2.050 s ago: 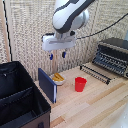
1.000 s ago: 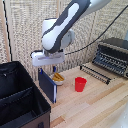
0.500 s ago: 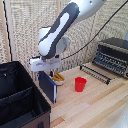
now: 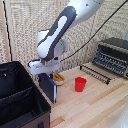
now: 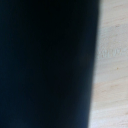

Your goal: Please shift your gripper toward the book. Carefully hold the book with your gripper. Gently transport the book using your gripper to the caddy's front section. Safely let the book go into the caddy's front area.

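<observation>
1. While it stands upright on the wooden table (image 4: pixel 100 107), the book (image 4: pixel 49 87) has its top edge in the open gripper (image 4: pixel 46 73), not yet pinched.
2. Just beside it, toward the exterior view's left, stands the caddy (image 4: pixel 20 102).
3. Red cup (image 4: pixel 80 84) waits near; toaster oven (image 4: pixel 114 55) farther off.

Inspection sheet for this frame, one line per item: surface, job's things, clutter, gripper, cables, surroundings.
Surface: light wooden table.
Job's things: book upright on edge, beside the caddy, not inside it; in the wrist view it fills most of the frame.
Clutter: red cup; toaster oven; wire rack; yellowish item behind the book.
Gripper: gripper at the book's top edge; fingers hidden.
Cables: black cable from the arm.
Surroundings: woven wall panel.
</observation>
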